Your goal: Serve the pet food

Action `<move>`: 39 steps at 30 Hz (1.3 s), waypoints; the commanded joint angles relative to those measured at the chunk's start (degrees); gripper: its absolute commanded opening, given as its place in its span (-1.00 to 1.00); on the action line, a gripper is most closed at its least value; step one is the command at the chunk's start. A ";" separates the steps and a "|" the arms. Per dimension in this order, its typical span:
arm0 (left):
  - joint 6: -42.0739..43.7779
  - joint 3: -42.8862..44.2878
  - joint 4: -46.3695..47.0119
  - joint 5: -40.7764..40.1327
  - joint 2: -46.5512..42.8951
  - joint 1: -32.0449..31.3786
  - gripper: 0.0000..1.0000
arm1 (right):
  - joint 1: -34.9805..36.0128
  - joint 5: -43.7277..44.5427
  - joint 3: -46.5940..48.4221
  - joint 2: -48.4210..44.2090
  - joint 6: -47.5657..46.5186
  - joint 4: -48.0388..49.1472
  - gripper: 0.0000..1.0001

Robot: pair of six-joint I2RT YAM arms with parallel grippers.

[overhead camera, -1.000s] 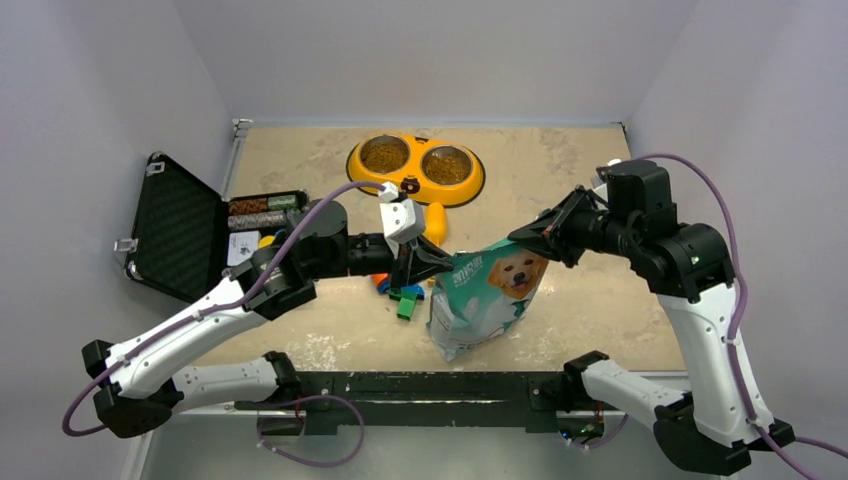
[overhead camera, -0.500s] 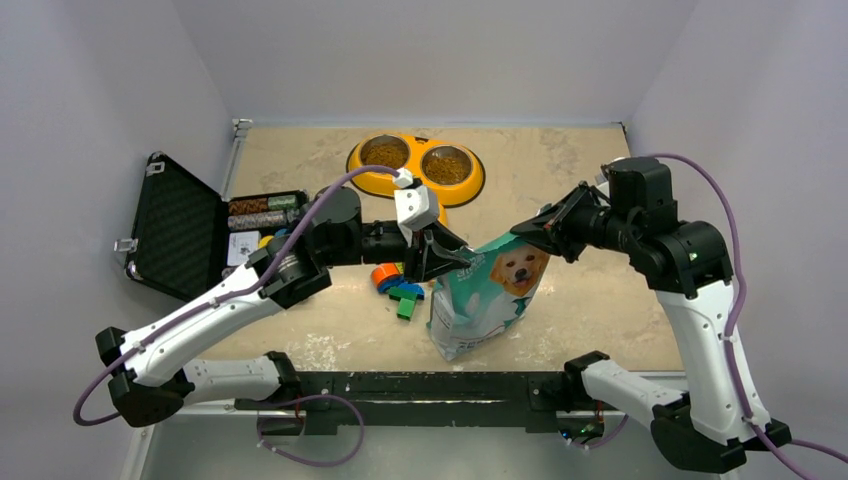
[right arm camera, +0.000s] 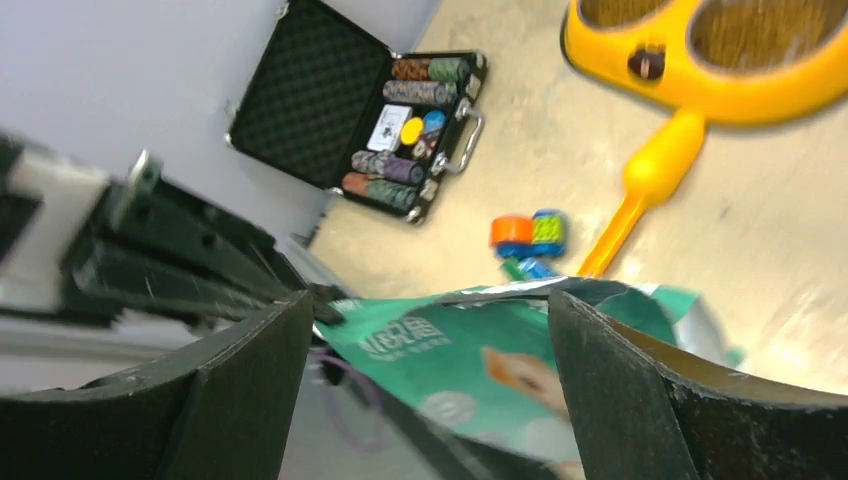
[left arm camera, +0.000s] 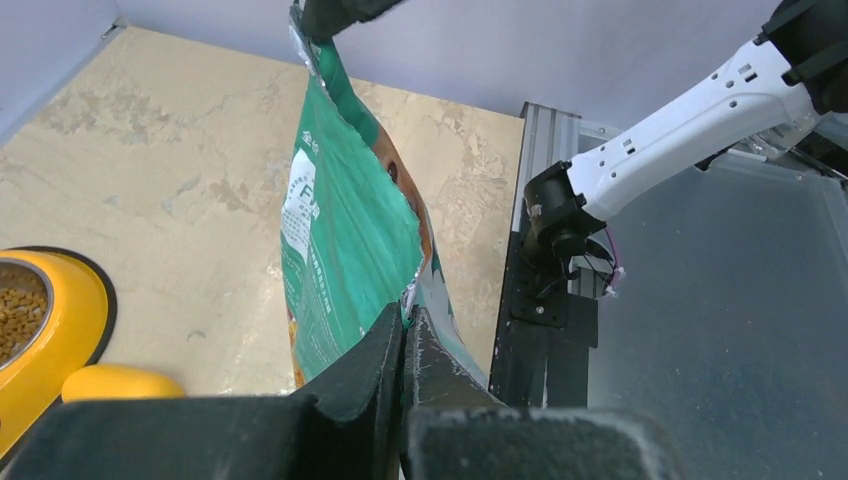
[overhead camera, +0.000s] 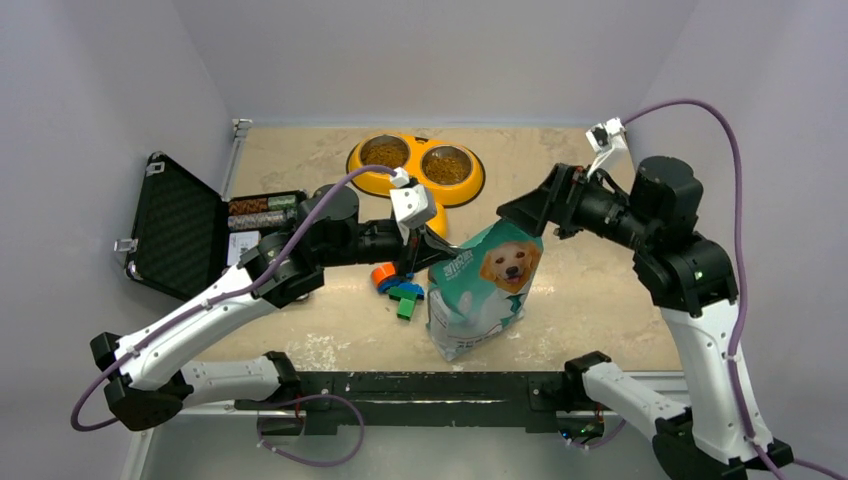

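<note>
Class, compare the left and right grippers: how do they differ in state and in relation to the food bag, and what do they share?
The left gripper is shut, pinching the top edge of the food bag; the right gripper is open and holds nothing. Both are at the bag's top.

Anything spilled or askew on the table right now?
No spill visible. The bag leans, pinched at one top corner by the left gripper alone; the right gripper is open, not gripping it. Toy blocks lie loose beside the bag.
</note>
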 commanded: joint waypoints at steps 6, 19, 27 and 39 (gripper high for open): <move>-4.35 0.15 -2.42 4.35 -6.43 4.93 -1.00 | -12.62 -29.87 -7.84 -2.92 -30.32 19.19 0.82; -10.40 0.49 -1.35 13.14 -9.22 10.09 -1.00 | -18.13 -50.13 -15.62 5.99 -21.27 33.98 0.68; -10.46 -0.72 -1.56 13.43 -10.59 10.39 -1.00 | -18.07 -52.71 -12.49 12.79 -25.99 29.52 0.60; -11.53 -1.19 -1.32 14.29 -10.25 10.58 -1.00 | -11.16 -55.29 -16.63 14.88 -22.67 36.60 0.44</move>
